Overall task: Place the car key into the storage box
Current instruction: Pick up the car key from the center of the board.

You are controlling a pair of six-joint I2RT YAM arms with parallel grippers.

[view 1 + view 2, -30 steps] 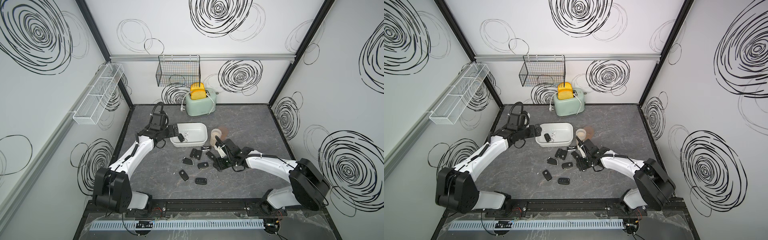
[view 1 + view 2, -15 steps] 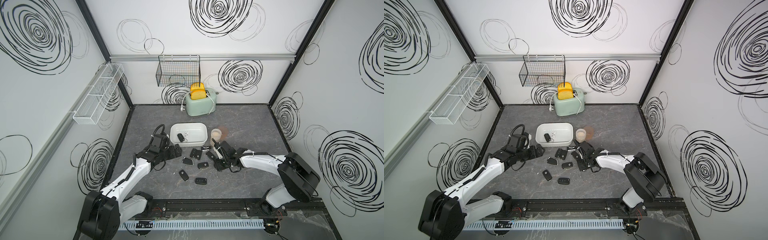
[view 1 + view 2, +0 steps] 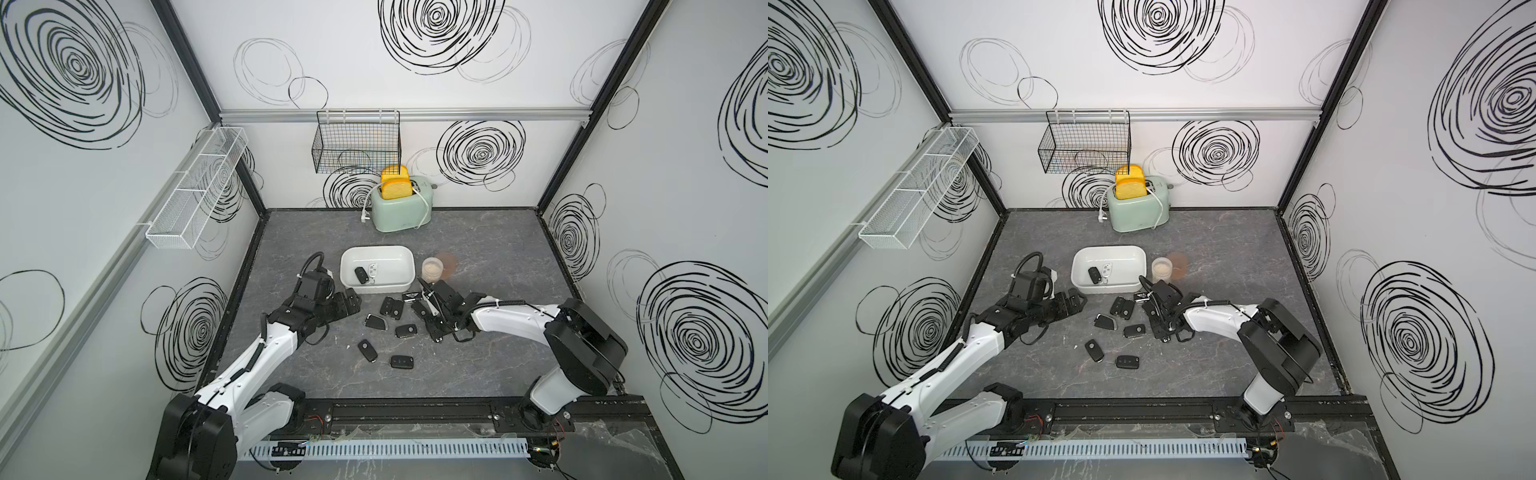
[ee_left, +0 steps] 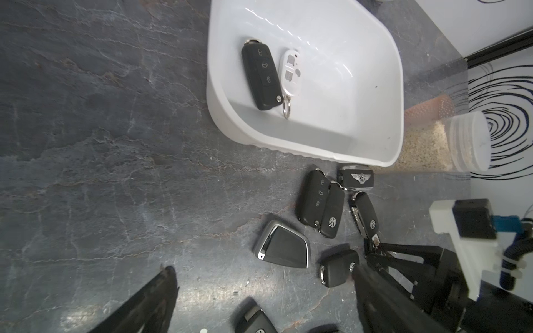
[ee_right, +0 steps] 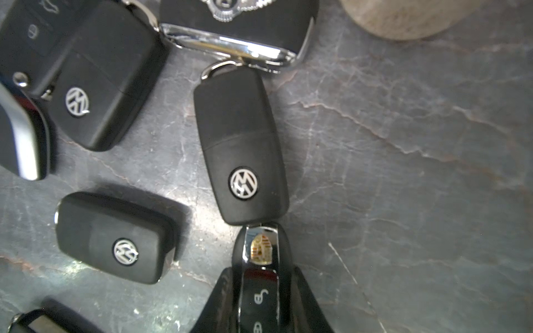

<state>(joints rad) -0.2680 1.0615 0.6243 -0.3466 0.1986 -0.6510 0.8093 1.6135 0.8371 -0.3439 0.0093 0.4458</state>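
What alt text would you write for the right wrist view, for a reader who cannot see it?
The right gripper is shut on a black car key with a gold crest. Its tip touches a black fob on the grey table; more fobs lie nearby.

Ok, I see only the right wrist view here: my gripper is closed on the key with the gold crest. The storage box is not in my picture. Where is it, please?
Observer: The storage box stands ahead and left of the crest key in your right gripper, just beyond the key pile.
Operator: Is something inside it already?
Observer: Yes, a black key and a white key lie side by side in its left half.
Operator: And the left gripper?
Observer: The left gripper is open and holds nothing. It is low near the box's front left corner, not touching it.
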